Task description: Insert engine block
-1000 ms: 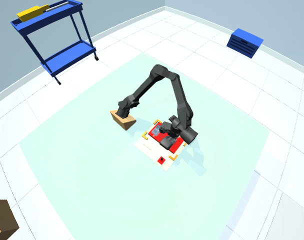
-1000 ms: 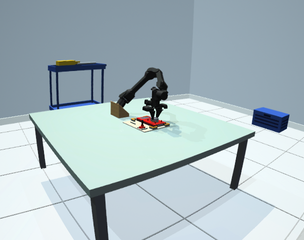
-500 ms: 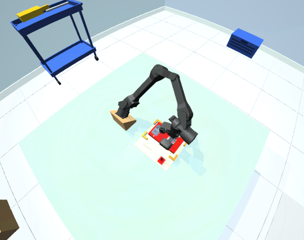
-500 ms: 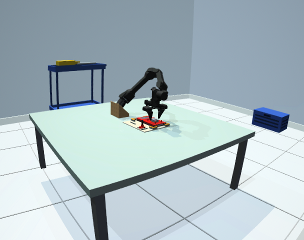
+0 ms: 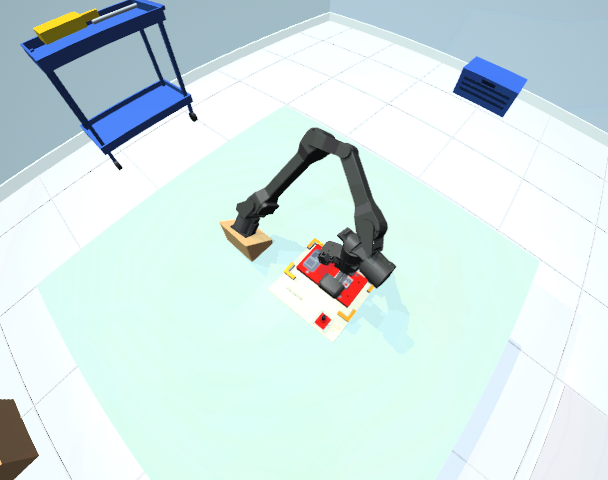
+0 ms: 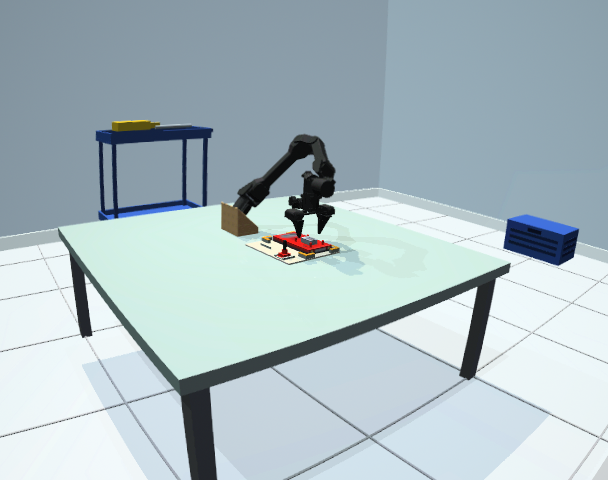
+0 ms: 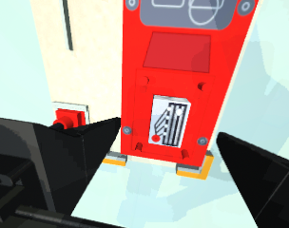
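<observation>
Hand (image 7: pixel 165 142) spread wide, engine block (image 7: pixel 170 119) seated between fingers, untouched

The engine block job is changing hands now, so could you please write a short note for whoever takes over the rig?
Gripper: open, holding nothing, fingers spread to either side above the car body.
Engine block: sitting in the opening of the red car body, which lies on the pale board between orange corner brackets.
Done: block placed and released. It looks seated, but full depth and slot direction cannot be confirmed.
Left: lift the arm straight up and away without brushing the block or body.
</observation>
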You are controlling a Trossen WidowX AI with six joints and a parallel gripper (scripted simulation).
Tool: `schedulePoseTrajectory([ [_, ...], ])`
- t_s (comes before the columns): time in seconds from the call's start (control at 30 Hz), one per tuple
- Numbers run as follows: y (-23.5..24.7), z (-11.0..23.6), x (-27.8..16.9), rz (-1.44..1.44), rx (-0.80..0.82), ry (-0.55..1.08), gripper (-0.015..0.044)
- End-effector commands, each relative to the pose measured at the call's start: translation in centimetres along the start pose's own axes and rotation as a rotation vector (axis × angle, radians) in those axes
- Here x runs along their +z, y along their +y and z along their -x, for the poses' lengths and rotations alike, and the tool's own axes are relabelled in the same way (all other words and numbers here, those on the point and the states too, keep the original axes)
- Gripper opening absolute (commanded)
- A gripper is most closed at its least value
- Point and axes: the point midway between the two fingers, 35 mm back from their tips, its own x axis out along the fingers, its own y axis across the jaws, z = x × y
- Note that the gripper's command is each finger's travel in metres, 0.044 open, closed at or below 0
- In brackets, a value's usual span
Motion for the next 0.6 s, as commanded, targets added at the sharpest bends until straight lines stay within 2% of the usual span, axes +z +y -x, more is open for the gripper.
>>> schedulePoseTrajectory([
  [0.0,-0.11,0.4,-0.04,0.006,-0.002,0.004,0.044],
  [0.57,-0.11,0.4,-0.04,0.006,-0.002,0.004,0.0],
])
